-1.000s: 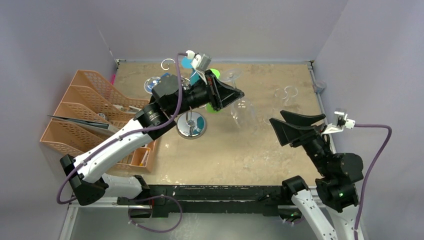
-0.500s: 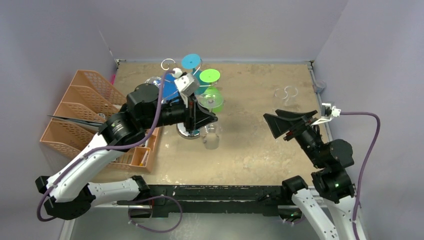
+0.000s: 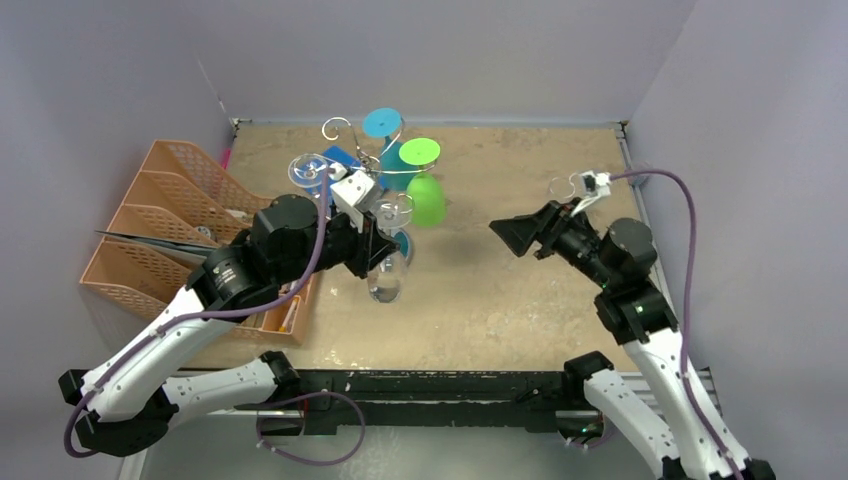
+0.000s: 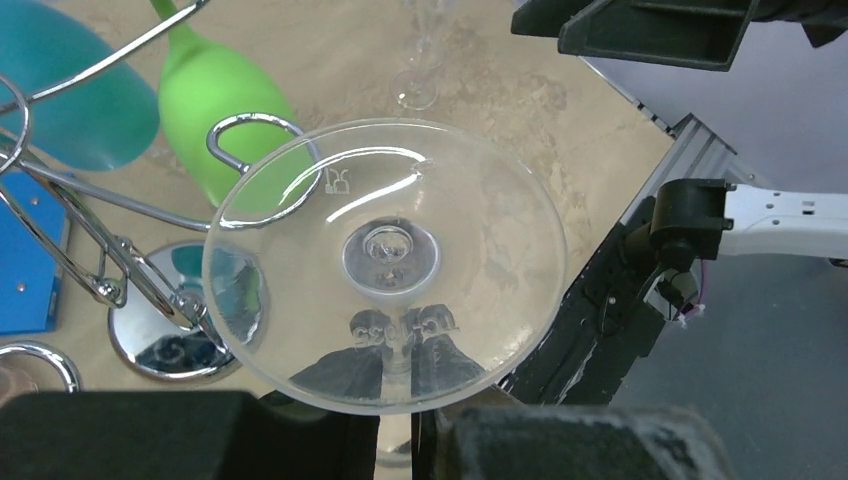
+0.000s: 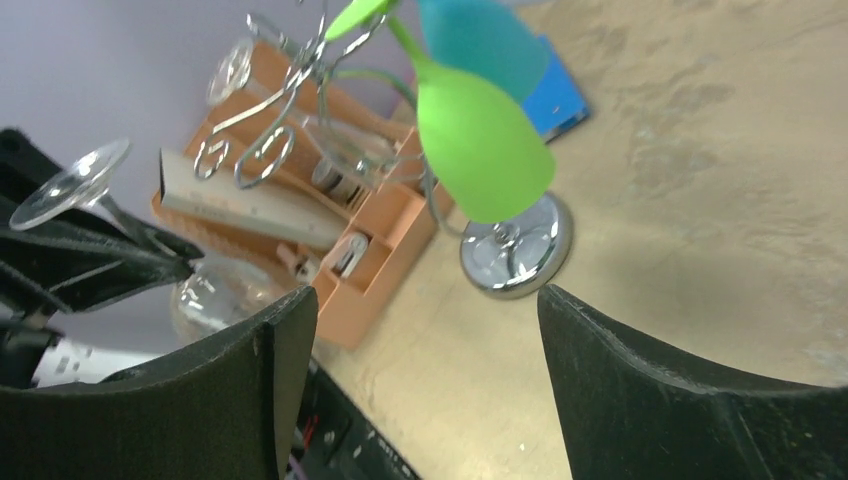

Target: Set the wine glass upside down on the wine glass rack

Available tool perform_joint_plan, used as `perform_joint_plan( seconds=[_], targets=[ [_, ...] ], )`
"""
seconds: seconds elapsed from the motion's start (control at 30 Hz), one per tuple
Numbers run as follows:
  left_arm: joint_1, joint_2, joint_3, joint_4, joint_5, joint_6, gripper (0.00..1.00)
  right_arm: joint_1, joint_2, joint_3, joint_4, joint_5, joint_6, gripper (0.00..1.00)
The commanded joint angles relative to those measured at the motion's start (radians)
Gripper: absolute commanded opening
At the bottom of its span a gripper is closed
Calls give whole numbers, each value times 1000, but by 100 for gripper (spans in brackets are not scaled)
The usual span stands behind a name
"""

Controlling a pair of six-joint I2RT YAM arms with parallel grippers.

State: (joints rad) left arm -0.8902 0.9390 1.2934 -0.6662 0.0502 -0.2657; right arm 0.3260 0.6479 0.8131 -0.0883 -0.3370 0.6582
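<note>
A clear wine glass [image 3: 388,278] hangs upside down, its foot [image 4: 385,265] uppermost. My left gripper [image 3: 374,252] is shut on its stem [image 4: 400,345], just in front of the wine glass rack [image 3: 342,130]. The chrome rack carries a green glass [image 3: 427,200], a teal glass [image 5: 480,40] and a clear one [image 3: 307,167]. Its round base [image 4: 165,340] stands on the table. One curled arm [image 4: 255,125] lies just beyond the held foot. To the right, my right gripper [image 3: 512,232] stands open and holds nothing, pointing at the rack.
An orange desk organiser [image 3: 150,230] stands at the left beside the rack. Another clear glass [image 3: 570,185] stands on the table at the far right. A blue flat object [image 4: 30,250] lies behind the rack. Grey walls close in the tan table [image 3: 500,300].
My left arm has drawn back from the far right of the rack to its near side, carrying the glass and keeping it foot-up. The right arm has swung down and left toward the rack.
</note>
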Motion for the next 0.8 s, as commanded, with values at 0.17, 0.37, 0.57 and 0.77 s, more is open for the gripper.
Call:
perform_joint_plan(
  seconds=[0.17,0.37,0.57,0.77],
  targets=[
    [4,8,-37,152,37,-22,0,123,122,15,225,-283,-157,88],
    [3,20,-72,251,104,-56,0,299,190,20,296,-220,-246,90],
    [4,13,-105,301,158,-47,0,368,242,21,408,-187,-226,91],
    [3,-9,-136,404,172,-126,0,426,258,13,398,-205,-245,94]
  ],
)
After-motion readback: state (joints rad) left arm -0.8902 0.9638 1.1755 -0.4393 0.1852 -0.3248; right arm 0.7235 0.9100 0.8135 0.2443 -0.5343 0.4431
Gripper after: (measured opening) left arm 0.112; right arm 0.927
